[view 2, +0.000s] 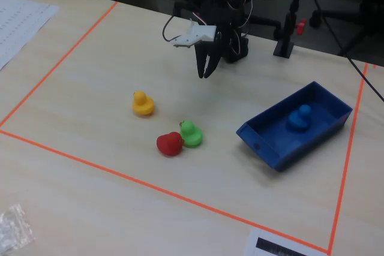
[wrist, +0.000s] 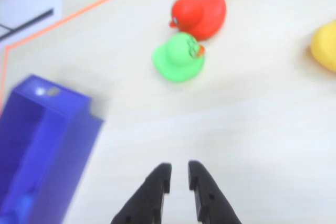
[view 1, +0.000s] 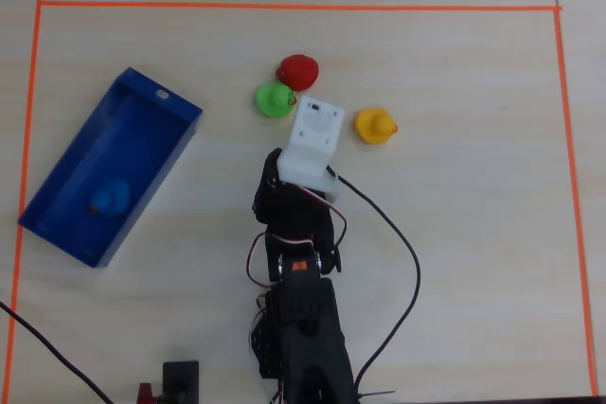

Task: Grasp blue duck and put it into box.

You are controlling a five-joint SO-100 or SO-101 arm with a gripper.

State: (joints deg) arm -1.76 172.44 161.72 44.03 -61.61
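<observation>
The blue duck (view 1: 109, 197) sits upright inside the box (view 1: 156, 99), a dark-blue tray lying at an angle at the left of the overhead view. The fixed view shows the duck (view 2: 298, 117) in the middle of the box (view 2: 282, 148). In the wrist view the box (wrist: 68, 145) is at the lower left. My gripper (wrist: 178, 174) is empty, with a narrow gap between its black fingers. It hangs above bare table (view 2: 205, 75), well apart from the box. In the overhead view the white wrist housing (view 1: 312, 134) hides the fingers.
A red duck (view 1: 298, 70), a green duck (view 1: 274, 99) and a yellow duck (view 1: 375, 125) are just beyond the gripper. Orange tape (view 1: 284, 6) frames the work area. A black cable (view 1: 402, 243) trails to the right of the arm base.
</observation>
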